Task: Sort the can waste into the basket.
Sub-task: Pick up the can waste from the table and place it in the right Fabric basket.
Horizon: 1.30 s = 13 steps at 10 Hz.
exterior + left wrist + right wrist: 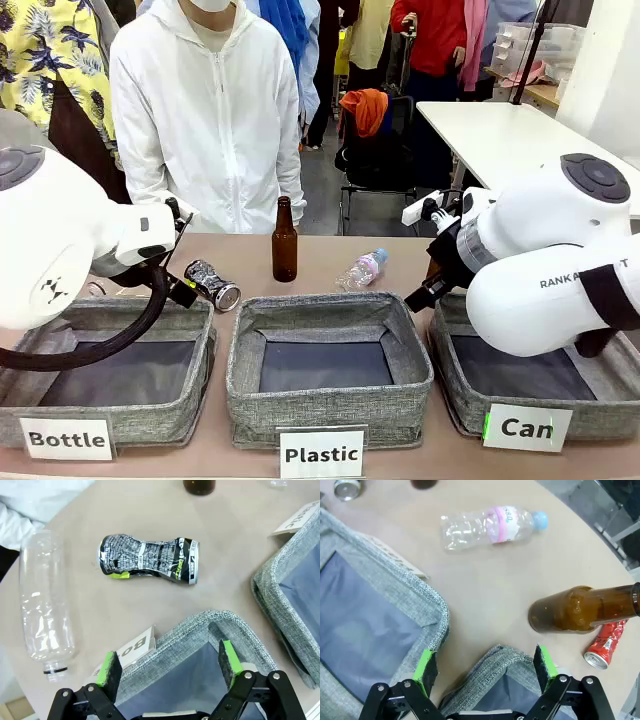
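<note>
A crushed black-and-silver can (pixel 213 285) lies on its side on the tan table, just behind the left bin. In the left wrist view this can (pixel 148 559) lies beyond my left gripper (pixel 170 662), which hangs open and empty over a grey bin rim. A crushed red can (pixel 605 644) lies beside a brown bottle, to the right of my right gripper (pixel 485 664). That gripper is open and empty above the far left corner of the basket (pixel 492 672). The grey basket (pixel 455 385) with the "Can" label stands at the front right, partly hidden by my right arm.
Grey bins labelled "Bottle" (pixel 190 415) and "Plastic" (pixel 330 405) stand left and middle. An upright brown bottle (pixel 285 240) and a clear bottle with a pink label (pixel 362 268) are behind them. Another clear bottle (pixel 47 605) lies near the black-and-silver can. A person in white stands at the far side.
</note>
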Available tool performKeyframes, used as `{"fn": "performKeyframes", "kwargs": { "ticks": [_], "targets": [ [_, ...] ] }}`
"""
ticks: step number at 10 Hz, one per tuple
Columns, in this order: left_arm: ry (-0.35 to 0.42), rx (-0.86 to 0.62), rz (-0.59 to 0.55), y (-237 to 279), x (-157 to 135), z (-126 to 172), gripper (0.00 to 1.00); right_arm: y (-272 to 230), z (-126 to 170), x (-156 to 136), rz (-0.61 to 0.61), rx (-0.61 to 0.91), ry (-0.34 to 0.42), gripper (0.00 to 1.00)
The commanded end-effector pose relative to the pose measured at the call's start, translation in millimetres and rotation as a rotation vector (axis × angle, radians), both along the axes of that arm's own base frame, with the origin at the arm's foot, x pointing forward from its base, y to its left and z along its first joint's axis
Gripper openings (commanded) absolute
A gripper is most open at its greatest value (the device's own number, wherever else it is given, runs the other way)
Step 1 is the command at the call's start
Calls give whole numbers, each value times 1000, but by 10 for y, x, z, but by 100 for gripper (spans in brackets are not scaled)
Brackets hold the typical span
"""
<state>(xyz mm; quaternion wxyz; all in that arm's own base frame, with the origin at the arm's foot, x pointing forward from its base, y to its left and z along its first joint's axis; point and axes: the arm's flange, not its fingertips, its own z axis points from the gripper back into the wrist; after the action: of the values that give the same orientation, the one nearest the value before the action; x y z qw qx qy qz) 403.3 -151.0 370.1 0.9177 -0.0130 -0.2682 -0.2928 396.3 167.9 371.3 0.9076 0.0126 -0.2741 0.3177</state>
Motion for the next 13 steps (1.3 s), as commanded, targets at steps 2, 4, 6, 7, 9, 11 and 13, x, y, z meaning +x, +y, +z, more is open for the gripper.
{"fn": "performKeyframes", "kwargs": {
  "ticks": [2, 4, 6, 7, 9, 11, 13],
  "targets": [
    [0, 0, 0, 0, 0, 1, 100, 0, 0, 0, 0, 0, 0, 100],
    [0, 0, 0, 0, 0, 1, 100, 0, 0, 0, 0, 0, 0, 100],
    [0, 0, 0, 0, 0, 1, 100, 0, 0, 0, 0, 0, 0, 100],
    [0, 0, 0, 0, 0, 1, 100, 0, 0, 0, 0, 0, 0, 100],
    [0, 0, 0, 0, 0, 1, 100, 0, 0, 0, 0, 0, 0, 100],
    [0, 0, 0, 0, 0, 1, 100, 0, 0, 0, 0, 0, 0, 100],
    [0, 0, 0, 0, 0, 1, 100, 0, 0, 0, 0, 0, 0, 100]
  ]
}}
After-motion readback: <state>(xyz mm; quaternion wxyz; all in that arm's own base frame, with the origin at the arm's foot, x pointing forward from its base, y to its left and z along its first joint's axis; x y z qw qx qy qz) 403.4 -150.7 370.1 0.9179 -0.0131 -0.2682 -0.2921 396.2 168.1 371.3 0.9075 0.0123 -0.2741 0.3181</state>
